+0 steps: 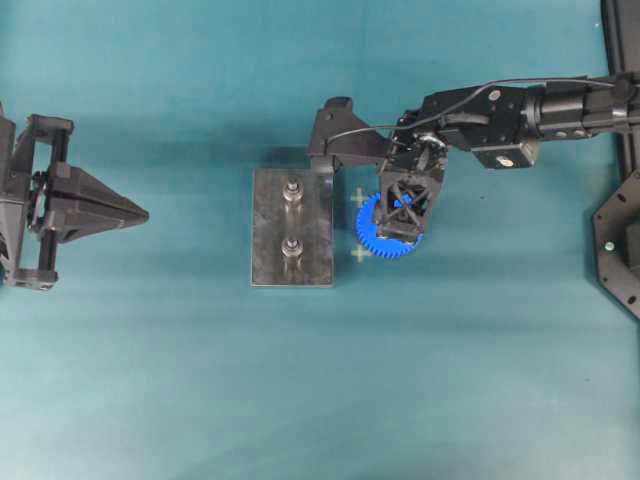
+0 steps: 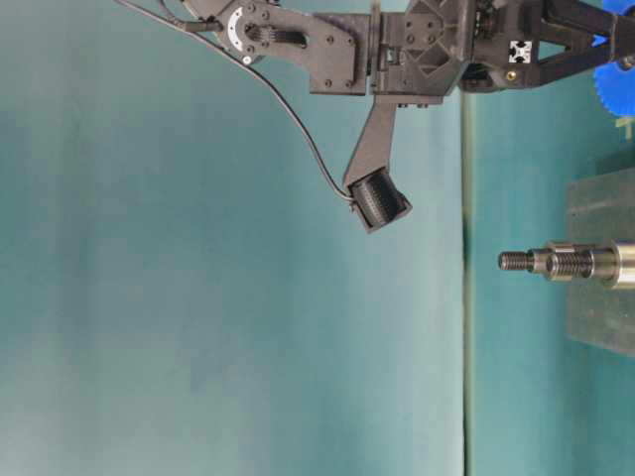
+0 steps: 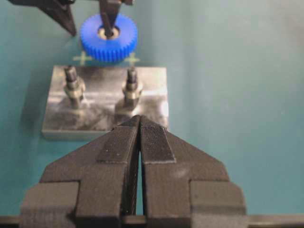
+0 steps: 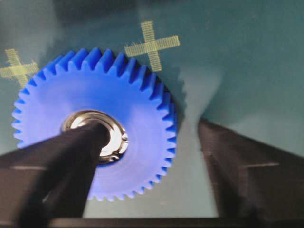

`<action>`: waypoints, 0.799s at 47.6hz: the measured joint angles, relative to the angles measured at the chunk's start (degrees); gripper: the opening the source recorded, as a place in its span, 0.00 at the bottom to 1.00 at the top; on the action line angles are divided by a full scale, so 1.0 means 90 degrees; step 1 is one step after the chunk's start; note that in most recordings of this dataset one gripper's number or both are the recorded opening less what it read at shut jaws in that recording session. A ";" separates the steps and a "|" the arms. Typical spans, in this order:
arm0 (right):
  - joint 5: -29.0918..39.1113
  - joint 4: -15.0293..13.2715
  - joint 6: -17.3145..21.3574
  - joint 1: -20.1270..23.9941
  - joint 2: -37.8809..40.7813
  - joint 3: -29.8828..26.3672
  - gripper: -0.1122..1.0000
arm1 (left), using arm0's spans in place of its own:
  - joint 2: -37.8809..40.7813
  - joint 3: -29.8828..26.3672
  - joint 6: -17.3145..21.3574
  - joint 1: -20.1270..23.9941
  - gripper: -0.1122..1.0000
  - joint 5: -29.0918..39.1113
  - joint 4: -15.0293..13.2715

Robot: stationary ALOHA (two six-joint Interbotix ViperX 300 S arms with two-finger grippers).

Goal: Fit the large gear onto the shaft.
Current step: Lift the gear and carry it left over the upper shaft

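Observation:
The large gear (image 1: 372, 226), bright blue with a metal hub, lies flat on the table just right of the dark metal plate (image 1: 268, 225); it also shows in the left wrist view (image 3: 108, 38) and the right wrist view (image 4: 137, 118). Two alike shafts stand on the plate, one far (image 1: 293, 189) and one near (image 1: 292, 248). My right gripper (image 1: 408, 205) is open over the gear. One of its fingers (image 4: 71, 156) rests at the hub hole; the other is outside the rim, apart from the teeth. My left gripper (image 1: 140, 213) is shut and empty, far left of the plate.
Two yellow cross marks (image 1: 359, 197) (image 1: 360, 254) lie on the teal table beside the gear. A black frame (image 1: 620, 240) stands at the right edge. The right wrist camera housing (image 2: 379, 201) hangs below the arm.

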 measured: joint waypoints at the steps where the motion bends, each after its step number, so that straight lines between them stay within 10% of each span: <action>1: 0.0000 -0.0010 0.0000 0.0000 0.0010 -0.0010 0.63 | -0.0010 0.0000 0.0000 0.0000 0.10 0.0010 0.0000; 38: 0.0693 -0.0078 0.0537 -0.0020 -0.0605 -0.0400 0.55 | -0.0059 0.0020 0.0000 0.0000 0.10 0.0000 0.0000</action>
